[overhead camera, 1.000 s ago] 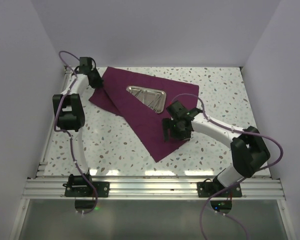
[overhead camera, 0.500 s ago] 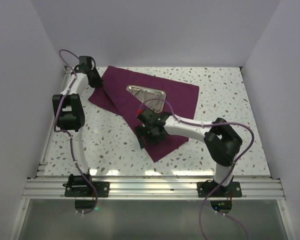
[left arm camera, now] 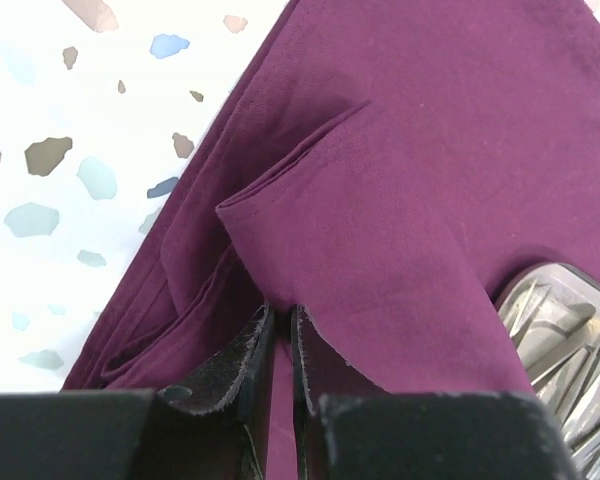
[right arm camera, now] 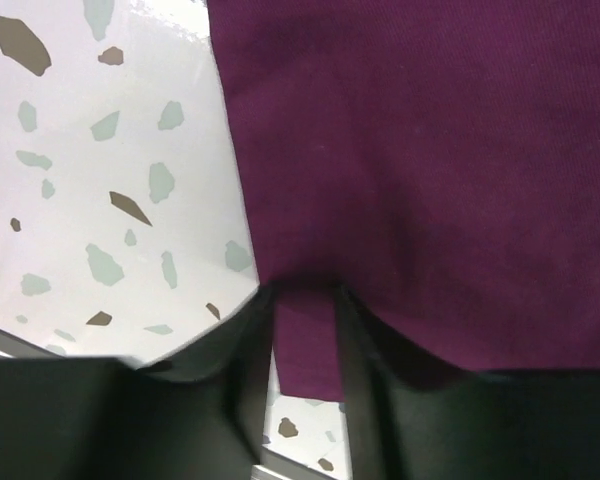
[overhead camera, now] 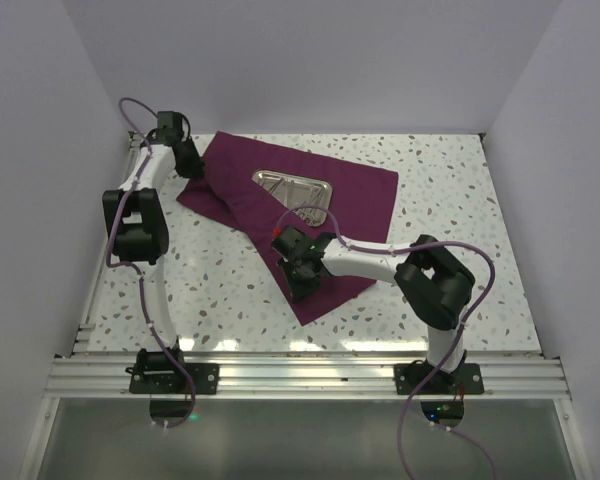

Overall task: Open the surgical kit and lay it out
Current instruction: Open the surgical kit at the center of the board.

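Observation:
The surgical kit's maroon cloth wrap (overhead camera: 242,200) lies spread across the table, running from the back left to a point near the middle front. Its steel tray (overhead camera: 270,177) sits on the cloth with thin silver instruments (overhead camera: 305,197) inside. The tray's corner (left arm camera: 555,274) also shows in the left wrist view. My left gripper (overhead camera: 191,165) is at the cloth's back-left corner. Its jaws (left arm camera: 279,310) stand a narrow slit apart at a raised fold of cloth (left arm camera: 380,200). My right gripper (overhead camera: 298,272) straddles the cloth's left edge (right arm camera: 430,150), jaws (right arm camera: 305,292) apart with cloth between them.
The speckled white tabletop (overhead camera: 210,280) is walled at the back and on both sides. A metal rail (overhead camera: 300,378) with the arm bases runs along the near edge. The right arm's elbow (overhead camera: 435,285) rises over the table's right half.
My right arm has swept left across the cloth's lower part to its left edge, and its jaws have narrowed. My left gripper's jaws have parted slightly at the fold.

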